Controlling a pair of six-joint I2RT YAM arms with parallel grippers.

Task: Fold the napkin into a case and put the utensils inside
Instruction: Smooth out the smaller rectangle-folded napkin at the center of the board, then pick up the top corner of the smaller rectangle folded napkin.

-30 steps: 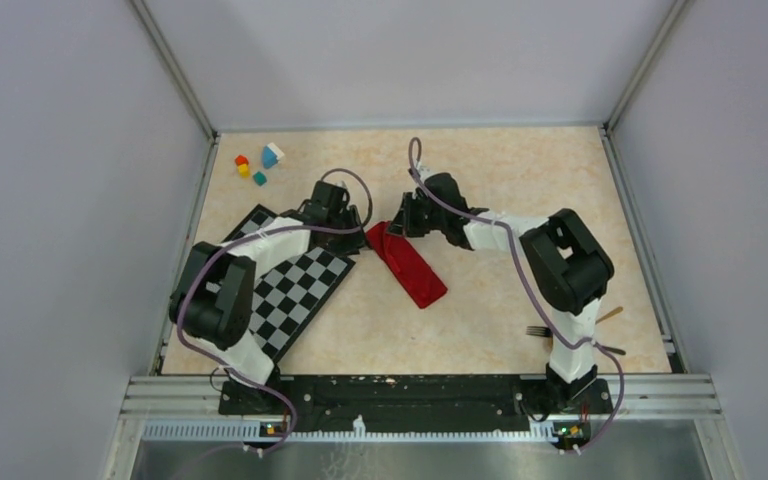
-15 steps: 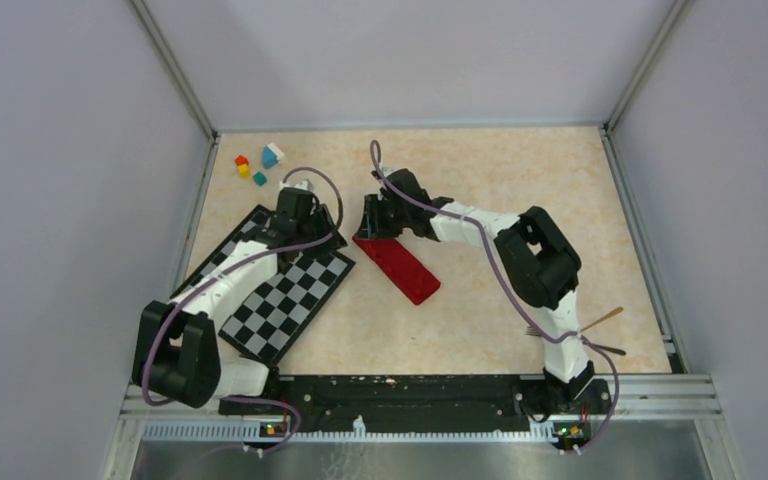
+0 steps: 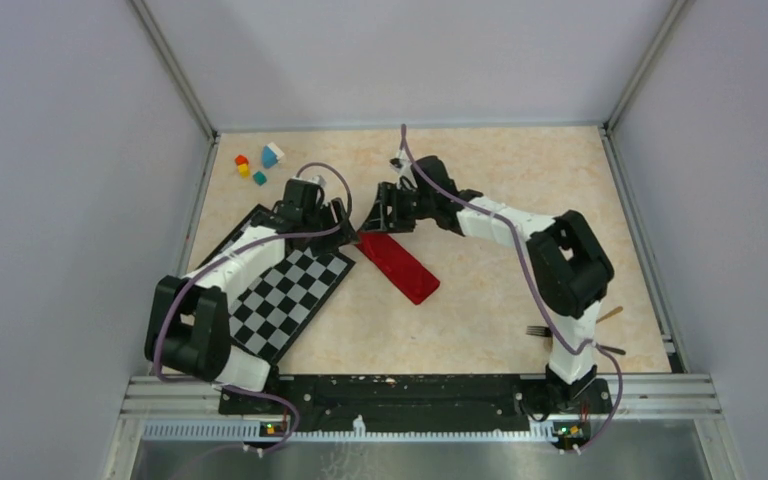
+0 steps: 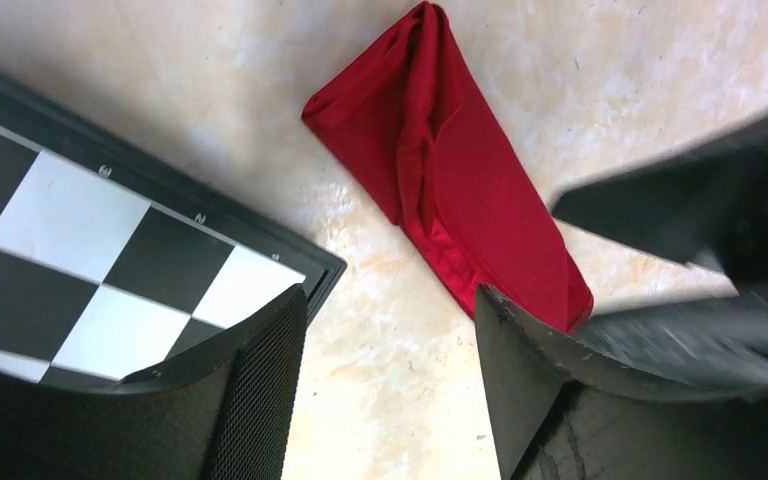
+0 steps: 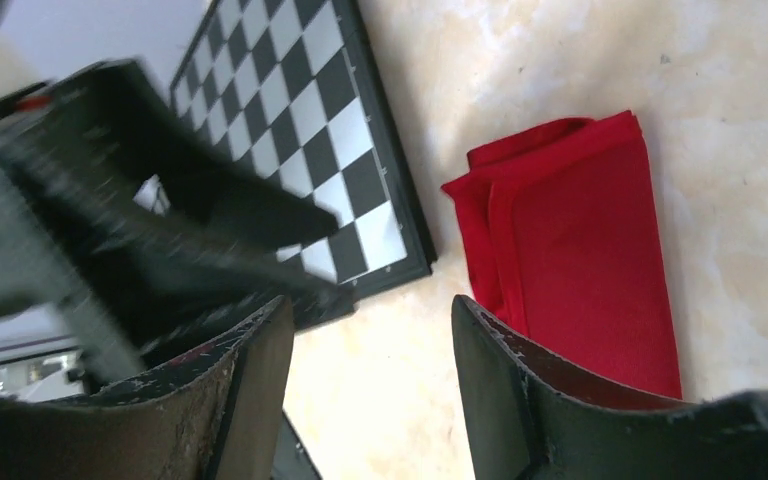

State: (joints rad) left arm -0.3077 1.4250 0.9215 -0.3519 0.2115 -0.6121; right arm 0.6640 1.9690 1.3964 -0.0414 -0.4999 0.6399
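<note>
The napkin (image 3: 400, 267) is folded into a narrow red oblong case lying flat on the table, slanting from the mat's corner toward the near right. It also shows in the left wrist view (image 4: 460, 170) and the right wrist view (image 5: 585, 250). My left gripper (image 3: 338, 224) (image 4: 390, 300) is open just left of its far end, over bare table. My right gripper (image 3: 380, 214) (image 5: 370, 310) is open above that same end, empty. The fork (image 3: 537, 330) and the spoon's tan handle (image 3: 610, 314) lie by the right arm's base, partly hidden behind it.
The black-and-white checkered mat (image 3: 285, 290) lies to the left, its corner close to the napkin's far end. Small coloured blocks (image 3: 258, 163) sit in the far left corner. The two grippers are close together. Grey walls stand around the table.
The right gripper pulled the napkin's far end slightly left, then opened and let it go. The left gripper drew back, returned toward the napkin and opened wider.
</note>
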